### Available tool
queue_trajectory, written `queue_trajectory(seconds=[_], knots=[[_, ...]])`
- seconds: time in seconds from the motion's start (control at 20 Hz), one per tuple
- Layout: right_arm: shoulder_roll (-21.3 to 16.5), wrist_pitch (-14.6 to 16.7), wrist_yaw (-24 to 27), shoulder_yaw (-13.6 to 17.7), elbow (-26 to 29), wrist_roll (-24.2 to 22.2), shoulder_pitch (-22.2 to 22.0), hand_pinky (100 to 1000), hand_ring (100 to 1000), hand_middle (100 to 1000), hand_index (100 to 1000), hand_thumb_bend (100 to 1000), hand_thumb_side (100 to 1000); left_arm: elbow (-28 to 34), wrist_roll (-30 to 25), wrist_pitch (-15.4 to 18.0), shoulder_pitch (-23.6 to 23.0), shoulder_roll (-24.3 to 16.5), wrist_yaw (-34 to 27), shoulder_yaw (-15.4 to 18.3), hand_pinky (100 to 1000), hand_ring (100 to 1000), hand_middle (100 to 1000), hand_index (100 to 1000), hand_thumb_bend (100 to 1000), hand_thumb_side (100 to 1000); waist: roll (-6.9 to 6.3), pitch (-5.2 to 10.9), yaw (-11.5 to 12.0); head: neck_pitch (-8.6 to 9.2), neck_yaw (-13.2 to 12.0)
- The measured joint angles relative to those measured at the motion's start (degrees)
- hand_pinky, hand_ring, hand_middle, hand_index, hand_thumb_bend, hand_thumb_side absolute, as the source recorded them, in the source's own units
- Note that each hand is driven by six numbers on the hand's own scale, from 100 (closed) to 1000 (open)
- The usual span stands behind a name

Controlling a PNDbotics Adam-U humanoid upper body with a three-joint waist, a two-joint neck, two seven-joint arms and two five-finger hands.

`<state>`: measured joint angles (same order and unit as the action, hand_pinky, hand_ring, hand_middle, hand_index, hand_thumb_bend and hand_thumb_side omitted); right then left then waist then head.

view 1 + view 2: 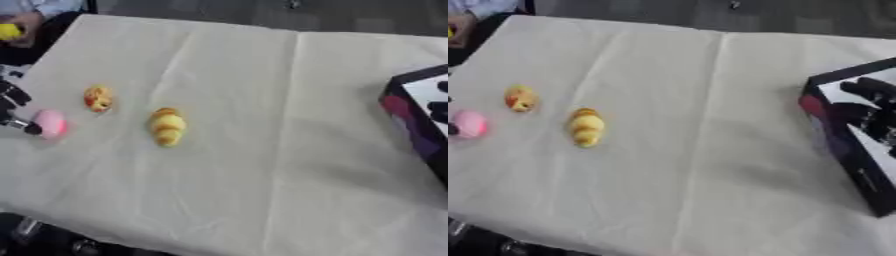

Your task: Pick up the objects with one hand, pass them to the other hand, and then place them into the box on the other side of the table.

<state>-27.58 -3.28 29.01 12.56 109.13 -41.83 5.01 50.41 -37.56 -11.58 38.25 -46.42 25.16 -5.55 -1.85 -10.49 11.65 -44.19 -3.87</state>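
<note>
My left hand meets the pink object; my right hangs over the box.

Left eye view: my left hand (12,107) at the left edge has fingertips touching the pink rounded object (51,123); whether they curl round it I cannot tell. Nearby on the cream tablecloth (262,150) lie a yellow-and-red toy (98,98) and a yellow ridged toy (166,126). Right eye view: my right hand (877,107) shows over the dark box (846,150) at the right edge, fingers blurred, grip unclear.

No legible text, label, brand, number or sign appears; the box's (846,150) dark side carries markings too blurred to read.
</note>
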Motion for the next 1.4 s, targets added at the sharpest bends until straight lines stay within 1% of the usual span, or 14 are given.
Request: queue_trajectory(seconds=[0.45,0.75,0.8,0.9,1.05,1.15,1.2,1.25,1.3,1.35,1.4], knots=[[0.00,-0.07,0.00,-0.01,0.00,-0.10,0.04,1000,951,1000,1000,100,543,-2.19,-0.36,0.66,1.34,1.65,3.55,-0.86,887,857,774,812,769,174,0.00,0.00,-0.21,0.00,0.29],[0.01,-0.10,0.00,-0.02,0.00,-0.17,0.06,1000,951,1000,1000,100,543,-3.63,-0.08,1.00,1.98,2.39,7.05,-1.54,887,856,774,805,720,159,0.00,0.00,-0.24,0.00,0.29],[0.01,-0.10,0.00,-0.03,0.00,-0.17,0.06,1000,951,1000,1000,100,543,-3.84,0.01,1.09,2.06,2.49,7.58,-1.63,886,854,772,801,671,146,0.00,0.00,-0.24,0.00,0.29],[0.01,-0.07,0.00,-0.04,0.00,-0.21,0.06,1000,951,1000,1000,100,543,-4.22,0.27,1.17,2.10,2.69,8.67,-1.73,884,852,770,792,628,135,0.00,0.00,-0.24,0.00,0.29],[0.01,-0.02,0.00,-0.20,0.00,-0.27,0.06,1000,951,1000,1000,100,543,-4.58,0.69,1.17,2.13,2.71,9.53,-1.73,878,845,763,767,503,133,0.00,0.00,-0.24,0.00,0.28],[0.01,-0.01,0.00,-0.32,0.00,-0.29,0.06,1000,951,1000,1000,100,543,-4.69,1.05,1.03,2.14,2.76,9.71,-1.73,861,821,734,727,378,149,0.00,0.00,-0.23,0.00,0.27],[0.01,0.00,0.00,-0.32,0.00,-0.30,0.06,1000,951,1000,1000,100,543,-4.69,1.40,0.88,2.15,2.91,9.70,-1.72,860,818,731,723,370,152,0.00,0.00,-0.23,0.00,0.27],[0.01,0.01,0.00,-0.32,0.00,-0.31,0.06,1000,951,1000,1000,100,543,-4.67,1.79,0.66,2.15,3.11,9.63,-1.71,849,803,712,700,317,161,0.00,0.00,-0.23,0.00,0.27],[0.01,0.01,0.00,-0.33,0.00,-0.32,0.06,1000,951,1000,1000,100,543,-4.65,2.30,0.41,2.15,3.24,9.44,-1.71,830,771,664,663,240,171,0.00,0.00,-0.23,0.00,0.27],[0.01,0.02,0.00,-0.33,0.00,-0.32,0.06,1000,951,1000,1000,100,543,-4.53,2.96,0.07,2.15,3.24,9.15,-1.69,826,764,651,649,219,178,0.00,0.00,-0.23,0.00,0.27],[0.01,0.02,0.00,-0.33,0.00,-0.33,0.06,1000,951,1000,1000,100,543,-4.35,3.80,-0.36,2.15,3.26,8.73,-1.66,818,751,628,613,183,182,0.00,0.00,-0.22,0.00,0.27]])
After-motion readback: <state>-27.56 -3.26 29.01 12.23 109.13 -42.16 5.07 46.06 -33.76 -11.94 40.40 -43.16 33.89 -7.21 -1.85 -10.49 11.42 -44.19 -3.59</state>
